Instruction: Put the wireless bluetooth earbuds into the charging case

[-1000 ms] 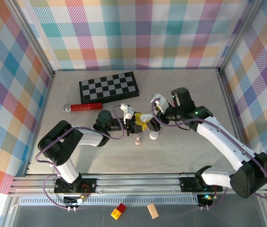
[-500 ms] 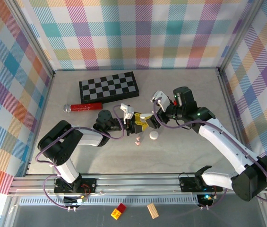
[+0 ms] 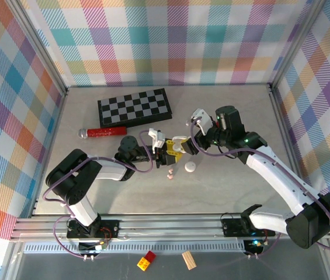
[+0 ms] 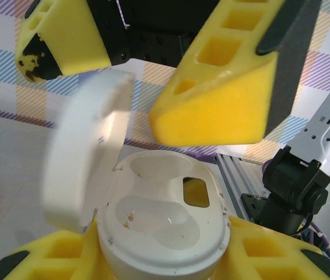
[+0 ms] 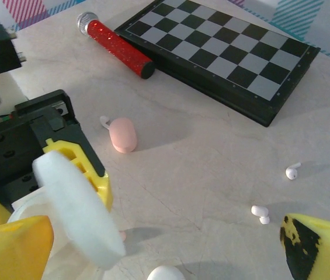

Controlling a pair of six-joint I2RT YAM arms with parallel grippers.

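While your left gripper (image 3: 174, 153) clamps the base of the charging case (image 4: 165, 221) between its yellow fingers (image 4: 270, 256), the case sits near the middle of the table (image 3: 235, 186). Its lid (image 4: 86, 157) is swung open and stands up on the hinge side. In your left wrist view the two moulded wells face the camera.

Your right gripper (image 5: 162, 233) hangs just above that case with its jaws spread wide and nothing between them. One of its yellow fingers (image 4: 223, 87) sits over the wells and the other is beyond the lid. Your right wrist view shows the lid just beside the finger at the frame's left, but you cannot tell whether they touch.

The earbuds lie loose on the table:
- One white earbud (image 5: 293, 171) rests near the corner of the chessboard (image 5: 229, 55).
- A second white earbud (image 5: 260, 213) lies a little nearer your right gripper.
- A third white earbud (image 5: 103, 121) touches the end of a pale pink case (image 5: 122, 135), which lies between your left gripper and the chessboard.
- Two tiny pink earbuds (image 3: 169, 172) lie together just in front of the held case, with a rounded white piece (image 3: 190, 167) beside them.

A red glittery stick (image 3: 103, 132) with a silver tip lies against the near edge of the chessboard, to its left. Down past the rail at the near edge, a red brick (image 3: 148, 261) and a wooden block (image 3: 188, 259) rest on the ledge.
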